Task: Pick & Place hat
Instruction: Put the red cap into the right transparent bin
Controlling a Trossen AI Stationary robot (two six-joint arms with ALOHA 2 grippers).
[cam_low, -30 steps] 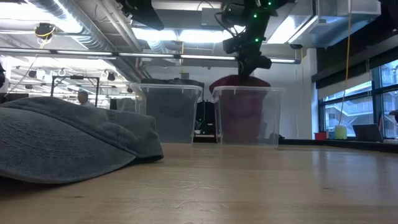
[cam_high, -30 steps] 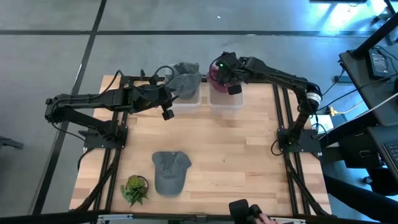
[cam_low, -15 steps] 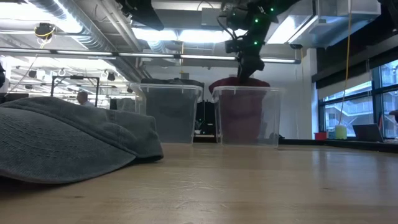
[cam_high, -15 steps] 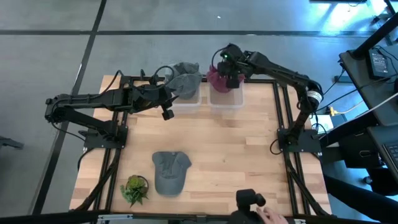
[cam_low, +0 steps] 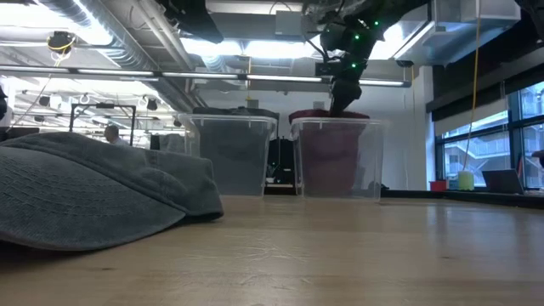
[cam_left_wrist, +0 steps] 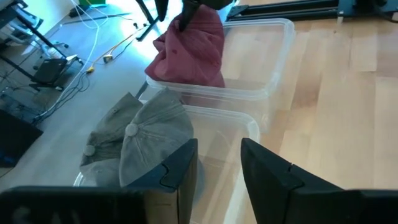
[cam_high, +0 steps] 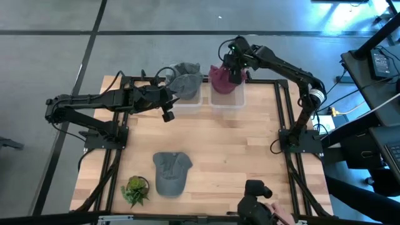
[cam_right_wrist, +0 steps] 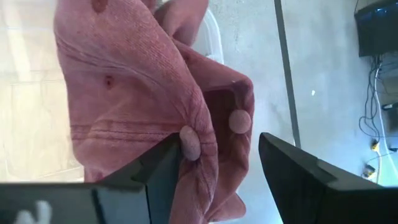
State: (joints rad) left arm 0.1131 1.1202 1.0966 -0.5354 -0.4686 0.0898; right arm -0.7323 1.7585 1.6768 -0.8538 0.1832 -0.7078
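A maroon hat lies bunched in the right clear bin, its crown above the rim and leaning at the bin's far side. My right gripper hovers over that far side, open, with its fingers on either side of the maroon cloth. Grey hats fill the left clear bin. My left gripper is part open and slanting down, at that bin's left side. Another grey hat rests flat on the table near its near edge. My right gripper comes from above with its fingers spread around a fold of the maroon hat by a crown button. Whether a finger touches the cloth, I cannot tell. The hat rests in the bin.
A small potted plant stands at the near left corner. A person's hand with a black object shows at the near edge. Bare wood lies between the bins and the grey hat. In the low view the grey hat fills the left foreground.
My right gripper has moved toward the table's far edge above the right bin, uncovering more of the maroon hat. The hand with the black object at the near edge has shifted to the right.
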